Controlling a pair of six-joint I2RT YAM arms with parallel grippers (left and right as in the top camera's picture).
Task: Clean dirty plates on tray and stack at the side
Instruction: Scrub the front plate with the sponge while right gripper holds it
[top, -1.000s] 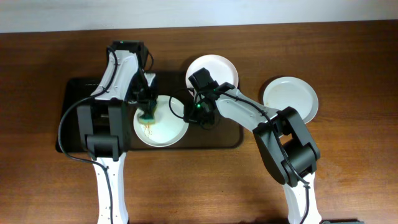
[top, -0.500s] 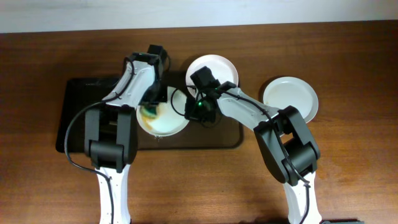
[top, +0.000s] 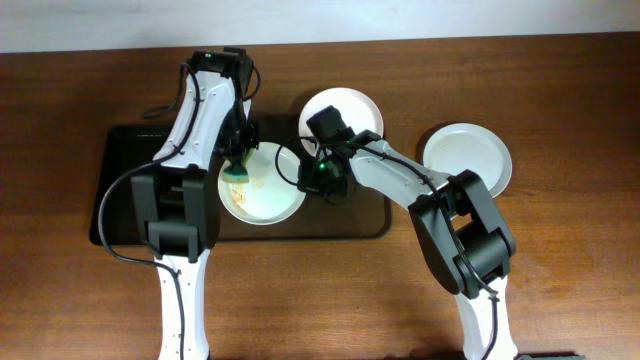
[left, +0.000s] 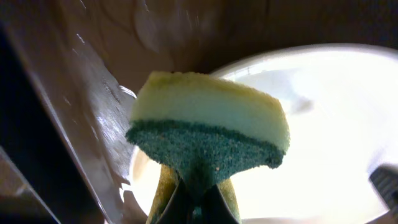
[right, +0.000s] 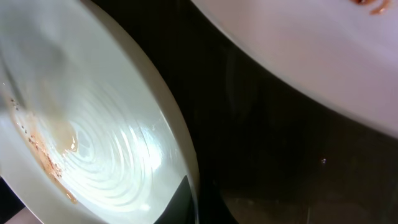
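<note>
A dirty plate (top: 268, 190) with brown streaks lies on the dark brown tray (top: 130, 205). My left gripper (top: 238, 163) is shut on a yellow-and-green sponge (top: 237, 176) at the plate's left part. In the left wrist view the sponge (left: 208, 127) fills the middle, with the plate (left: 336, 130) behind it. My right gripper (top: 316, 178) is shut on the plate's right rim. The right wrist view shows one finger (right: 183, 200) on that streaked plate (right: 81, 124). A second plate (top: 345, 110) lies at the tray's far edge and a third plate (top: 466, 158) lies on the table to the right.
The brown wooden table (top: 560, 280) surrounds the tray. The second plate (right: 311, 50), with an orange smear at its edge, shows close above my right gripper in the right wrist view. The tray's left half holds no plates.
My left gripper has moved the sponge across the plate's left part, from nearer the front to farther back. The right gripper has stayed on the rim.
</note>
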